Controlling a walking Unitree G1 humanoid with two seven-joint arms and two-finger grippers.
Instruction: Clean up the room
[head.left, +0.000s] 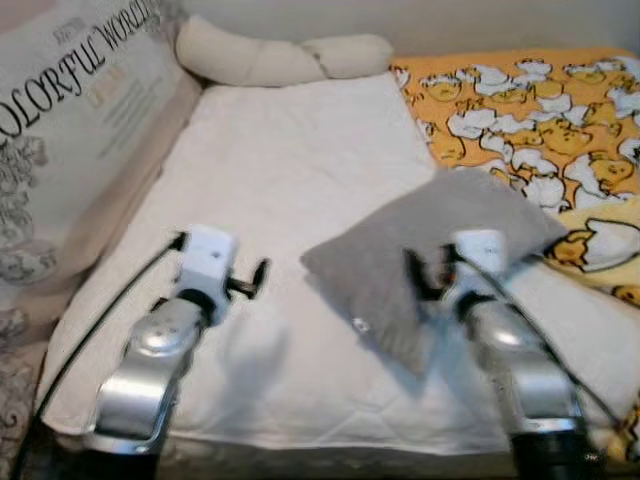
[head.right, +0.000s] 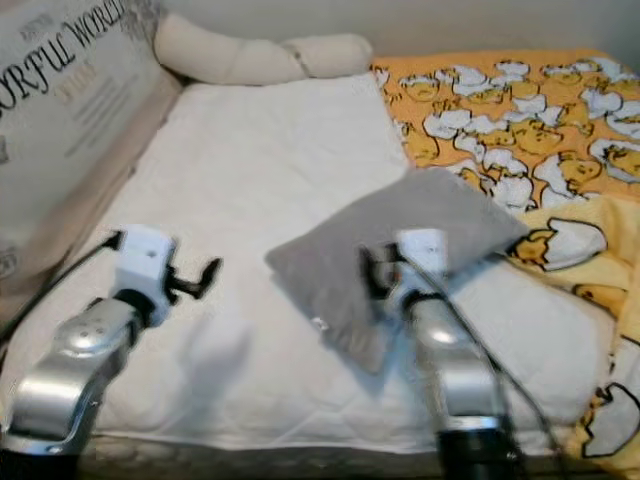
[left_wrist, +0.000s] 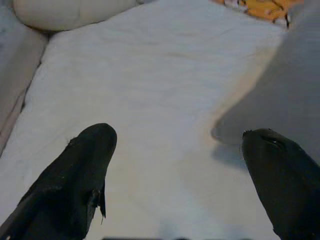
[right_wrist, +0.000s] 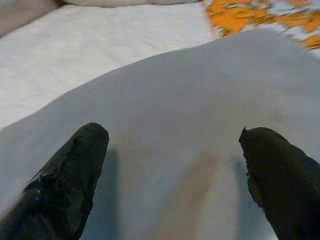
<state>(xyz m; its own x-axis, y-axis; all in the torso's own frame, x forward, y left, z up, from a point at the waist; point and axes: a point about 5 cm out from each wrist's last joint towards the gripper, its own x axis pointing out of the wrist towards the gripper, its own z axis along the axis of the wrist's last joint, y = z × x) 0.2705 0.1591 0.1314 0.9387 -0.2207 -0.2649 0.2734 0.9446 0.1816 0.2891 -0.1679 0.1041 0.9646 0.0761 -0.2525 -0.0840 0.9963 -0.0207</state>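
Right hand (head.left: 428, 268) spread wide over the grey pillow (head.left: 400, 262), left hand (left_wrist: 180, 175) spread too, moving beside it. Could easily pinch only loose cover fabric and drop it.

a mattress (head.left: 270, 200) runs away from the robot, with a long bolster (head.left: 280, 55) across its far end and a big printed cushion (head.left: 70, 120) propped along its left side. a blanket (head.left: 530, 110) lies over the right part, and a pillow (head.left: 400, 250) sits on the mattress just left of it, its right corner touching the blanket. the left gripper (left_wrist: 175, 175) hangs above the mattress left of the pillow, and the right gripper (right_wrist: 172, 175) is over the pillow's near part.
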